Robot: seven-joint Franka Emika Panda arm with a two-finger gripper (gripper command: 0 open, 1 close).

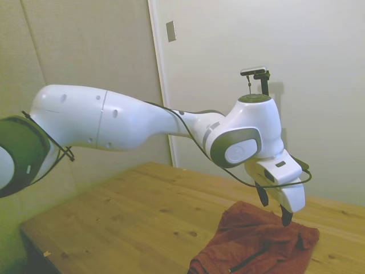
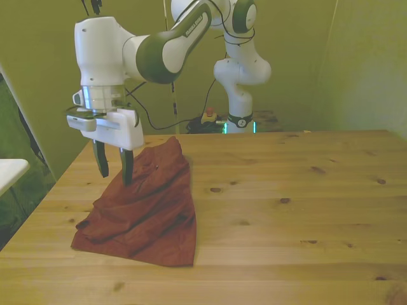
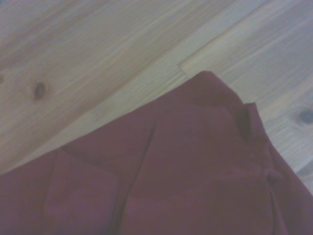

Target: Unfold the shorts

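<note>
The rust-red shorts (image 2: 143,206) lie in a rumpled, folded heap on the wooden table (image 2: 286,190), toward the front view's left and not far from that side's edge. The cloth is creased in long ridges, with its widest part at the near end and a narrower end reaching toward the far side. In the side view the shorts (image 1: 256,242) show a dark zippered pocket slit (image 1: 246,261) running across the upper layer near the bottom of the picture.

The white gripper (image 2: 114,166) hangs over the left part of the shorts in the front view, pointing down. Its two dark fingers (image 2: 100,159) stand apart with nothing between them, and their tips are above the cloth, not touching it. The side view shows the same: gripper (image 1: 275,206) spread and empty, just above the shorts.

The wrist view looks down on a folded corner of the shorts (image 3: 186,171) lying flat on the table's planks (image 3: 98,58).
</note>
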